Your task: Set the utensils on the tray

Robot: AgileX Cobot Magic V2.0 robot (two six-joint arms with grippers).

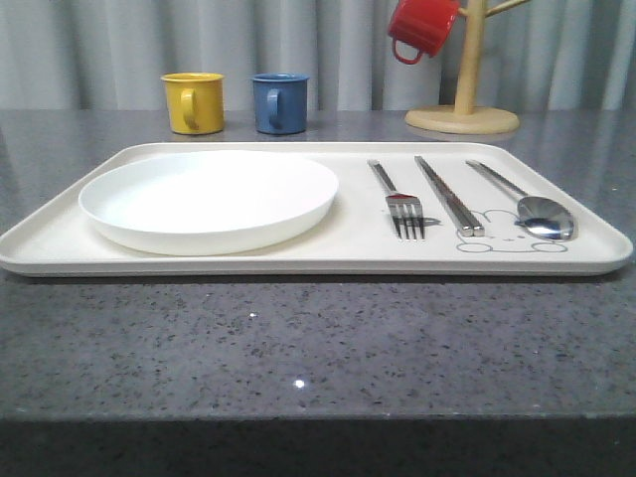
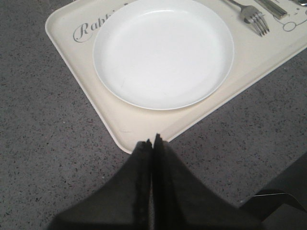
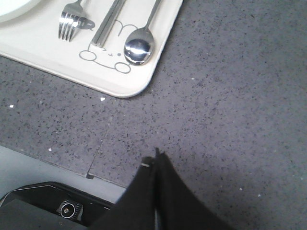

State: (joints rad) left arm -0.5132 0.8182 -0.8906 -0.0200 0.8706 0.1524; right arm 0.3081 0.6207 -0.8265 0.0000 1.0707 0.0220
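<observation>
The cream tray (image 1: 328,260) lies across the grey table. On its right half lie a silver fork (image 1: 399,201), a pair of flat chopsticks (image 1: 449,196) and a spoon (image 1: 537,211), side by side over the rabbit drawing. The right wrist view has the fork (image 3: 71,20), the chopsticks (image 3: 106,25) and the spoon (image 3: 139,46) on the tray's near corner (image 3: 129,88). My right gripper (image 3: 155,158) is shut and empty over bare table, well back from that corner. My left gripper (image 2: 152,142) is shut and empty at the tray's near left corner (image 2: 125,139).
A round white plate (image 1: 209,199) fills the tray's left half. Behind the tray stand a yellow mug (image 1: 193,101) and a blue mug (image 1: 279,102). A red mug (image 1: 422,28) hangs on a wooden mug tree (image 1: 463,94) at the back right. The table's front edge (image 1: 318,417) is near.
</observation>
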